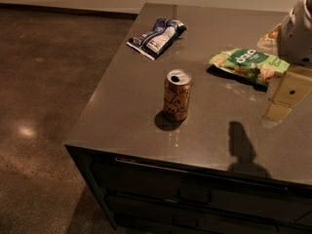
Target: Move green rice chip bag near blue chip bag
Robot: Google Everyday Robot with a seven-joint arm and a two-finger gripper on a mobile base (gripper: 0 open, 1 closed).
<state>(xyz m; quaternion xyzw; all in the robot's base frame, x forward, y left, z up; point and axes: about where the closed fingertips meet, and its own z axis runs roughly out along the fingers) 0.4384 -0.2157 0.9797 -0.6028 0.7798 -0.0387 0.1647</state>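
The green rice chip bag (249, 63) is at the right side of the grey counter (131, 106), tilted and resting on the surface, with a dark shadow under its left end. My gripper (285, 79) comes in from the right edge under the white arm (297, 30) and is open above the counter. The blue chip bag (157, 37) lies flat at the far left of the counter, well to the left of the green bag and apart from it.
An orange drink can (177, 95) stands upright in the counter's middle, between the two bags and nearer the front. One finger of my gripper shows partly behind the arm. The counter's left edge drops to a dark floor (44, 91). Drawers run below the front edge.
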